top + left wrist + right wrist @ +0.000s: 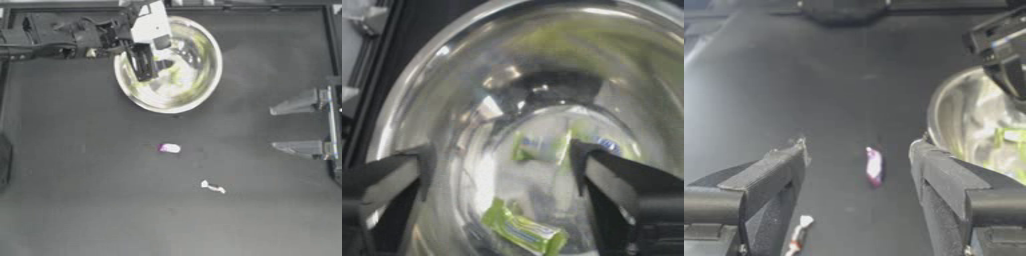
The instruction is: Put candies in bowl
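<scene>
Top view shows the left tool (148,64) hanging over the bowl (208,82), which sits near the tabletop's (80,200) far edge, toward the left arm's side. Its jaws stand apart with nothing between them. Left wrist view looks straight into the bowl (429,65): yellow-green candies lie on the bottom, 1 clear near the rim side (524,231), another farther in (539,147), and a third, partly behind a jaw, seems to lie beside it (606,145), though reflections make the count unsure.

So about 3 of the 5 sweets look done. 2 are left on the tabletop: the purple candy (169,148), well clear of the bowl toward the middle, and the white-red candy (213,187), farther again from the bowl and nearer the right arm.

The right tool (287,127) is drawn back at the right side, released and empty. Its wrist view looks across at the purple candy (874,166) between its spread jaws, and the white-red one (799,234) close by.

By my judgement the task is a little past halfway, and the purple sweet is the likely next pick.
</scene>
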Robot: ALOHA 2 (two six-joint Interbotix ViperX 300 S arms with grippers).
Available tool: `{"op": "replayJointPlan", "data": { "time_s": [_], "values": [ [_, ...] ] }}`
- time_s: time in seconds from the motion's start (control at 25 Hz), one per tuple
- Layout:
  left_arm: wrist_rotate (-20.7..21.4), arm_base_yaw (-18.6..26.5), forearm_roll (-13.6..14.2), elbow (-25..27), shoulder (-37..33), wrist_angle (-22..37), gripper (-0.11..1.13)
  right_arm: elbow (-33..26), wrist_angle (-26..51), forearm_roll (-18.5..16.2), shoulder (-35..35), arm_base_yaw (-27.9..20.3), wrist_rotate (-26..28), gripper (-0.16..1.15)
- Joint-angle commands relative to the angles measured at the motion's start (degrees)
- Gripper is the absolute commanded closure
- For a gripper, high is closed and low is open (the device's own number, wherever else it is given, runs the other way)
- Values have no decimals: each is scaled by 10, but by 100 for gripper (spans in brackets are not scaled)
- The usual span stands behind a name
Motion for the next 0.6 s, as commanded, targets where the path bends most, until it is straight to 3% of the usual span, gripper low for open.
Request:
{"op": "replayJointPlan", "data": {
  "time_s": [0.04,0.32,0.6],
  "values": [
    [-1,-5,-6,-7,-44,-4,6,-6,-4,2,2,0,1,5],
    [1,-52,-18,31,-157,-4,1,-6,-4,2,2,0,1,5],
    [4,-120,-41,123,-293,-7,3,-6,-1,2,2,-6,0,5]
  ]
}}
